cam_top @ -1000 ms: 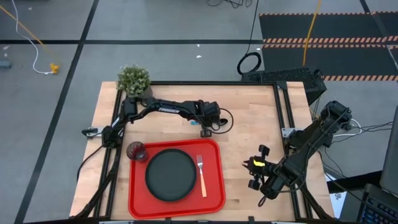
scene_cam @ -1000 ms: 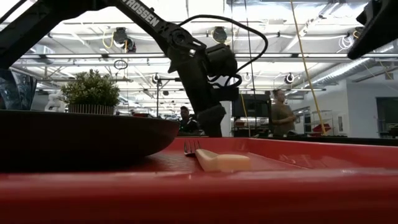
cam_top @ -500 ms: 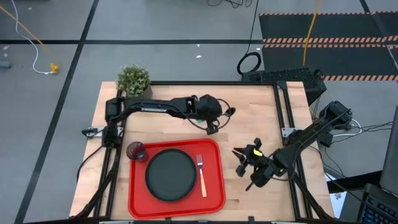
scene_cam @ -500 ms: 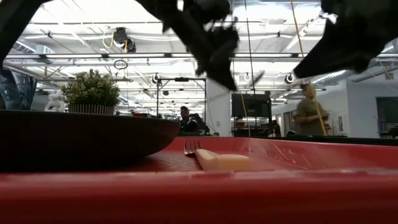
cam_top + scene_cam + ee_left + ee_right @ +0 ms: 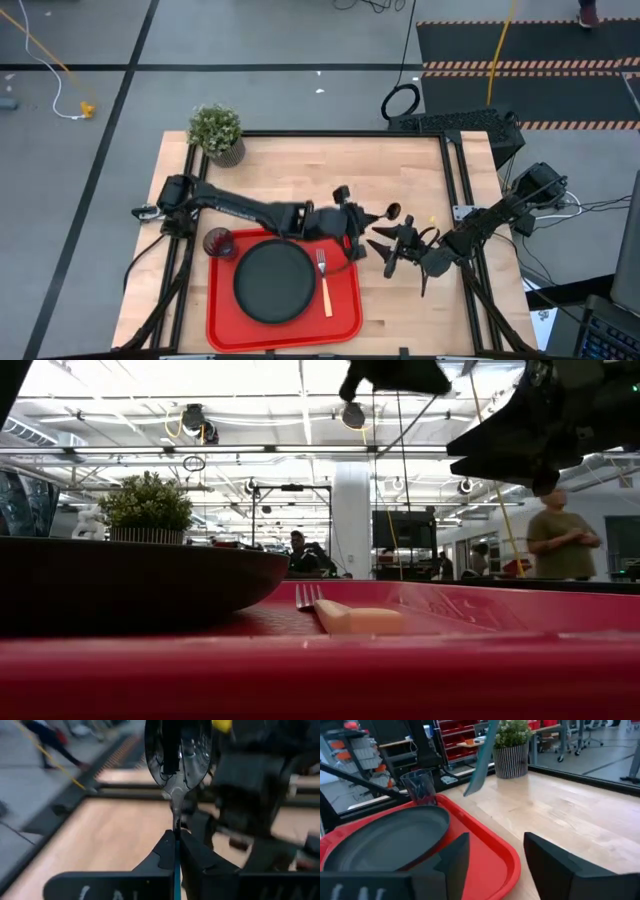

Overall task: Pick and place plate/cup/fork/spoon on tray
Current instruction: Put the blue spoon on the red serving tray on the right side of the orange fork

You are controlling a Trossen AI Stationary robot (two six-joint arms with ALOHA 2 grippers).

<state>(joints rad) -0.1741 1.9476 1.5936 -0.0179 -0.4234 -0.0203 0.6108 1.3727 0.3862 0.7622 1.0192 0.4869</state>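
The spoon's dark bowl (image 5: 177,750) sticks out past my left gripper (image 5: 176,837), which is shut on it above the table by the tray's far right corner (image 5: 352,215). Its light blue handle end (image 5: 479,765) hangs in the air. My right gripper (image 5: 492,865) stands open just to the right of it (image 5: 392,248), holding nothing. On the red tray (image 5: 222,330) lie the black plate (image 5: 273,282) and the orange-handled fork (image 5: 324,282). The cup (image 5: 218,243) stands at the tray's far left corner. My left gripper pinches the spoon between its two fingers on the handle just behind the neck (image 5: 175,822). The fingers lie along the spoon and come from the table's left, slanting slightly down. The bowl points on past the fingertips toward the right gripper. The spoon is lifted clear.
A potted plant (image 5: 216,130) stands at the table's far left corner. Bare wood lies beyond the tray (image 5: 300,170) and to its right (image 5: 410,310). People stand in the room behind (image 5: 560,540).
My left gripper has risen from the table's far middle and swung toward the near right, tipping up toward level, with the spoon lifted clear of the wood. My right gripper has moved toward the table's left and far side, closing in on the left gripper, and has turned.
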